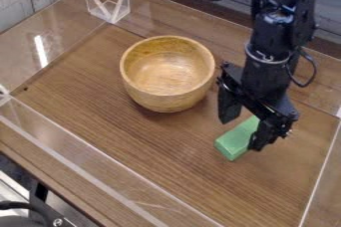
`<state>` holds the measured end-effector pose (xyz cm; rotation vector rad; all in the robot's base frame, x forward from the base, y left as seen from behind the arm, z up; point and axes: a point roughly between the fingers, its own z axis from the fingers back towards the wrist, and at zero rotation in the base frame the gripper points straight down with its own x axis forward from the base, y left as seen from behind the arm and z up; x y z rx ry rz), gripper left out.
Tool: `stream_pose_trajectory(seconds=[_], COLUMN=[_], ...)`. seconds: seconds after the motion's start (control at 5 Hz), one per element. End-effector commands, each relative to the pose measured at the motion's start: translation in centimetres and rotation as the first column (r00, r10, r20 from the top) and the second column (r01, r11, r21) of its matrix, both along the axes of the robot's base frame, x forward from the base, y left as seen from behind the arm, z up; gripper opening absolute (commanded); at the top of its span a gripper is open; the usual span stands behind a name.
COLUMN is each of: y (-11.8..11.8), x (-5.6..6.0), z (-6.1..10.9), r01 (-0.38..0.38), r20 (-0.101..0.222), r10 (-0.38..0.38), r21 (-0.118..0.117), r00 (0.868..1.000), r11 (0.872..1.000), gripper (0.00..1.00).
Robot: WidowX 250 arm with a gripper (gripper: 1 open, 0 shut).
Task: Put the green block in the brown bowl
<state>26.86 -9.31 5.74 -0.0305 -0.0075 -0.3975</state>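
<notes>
Wood-grain desk (107,161), clear walls around it. Bowl (168,73) left of centre, nothing visible inside. Black end effector (252,122) points down, fingers spread wide, straddling block (237,137). Block lies flat on desk, right of bowl, not gripped.

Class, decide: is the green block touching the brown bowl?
Apart. The camera view shows bare wooden tabletop between the green block and the brown bowl.
</notes>
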Motion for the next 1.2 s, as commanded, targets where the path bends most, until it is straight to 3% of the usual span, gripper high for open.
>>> stream_pose_trajectory(seconds=[0.0,0.2,0.6,1.0], y=[-0.9,-1.2,1.1,2.8], x=[0.3,0.3,0.5,1.3], z=[1.2,1.1,1.7,1.6], r01=[0.064,0.095,0.195,0.158], r20=[0.074,0.106,0.156,0.223], r10=[-0.062,-0.092,-0.192,-0.157], r21=[-0.018,-0.017,-0.008,0.011], r00=[0.995,0.990,0.969,0.962], r11=[0.998,0.995,0.981,0.987], gripper=[1.00,1.00,1.00,1.00])
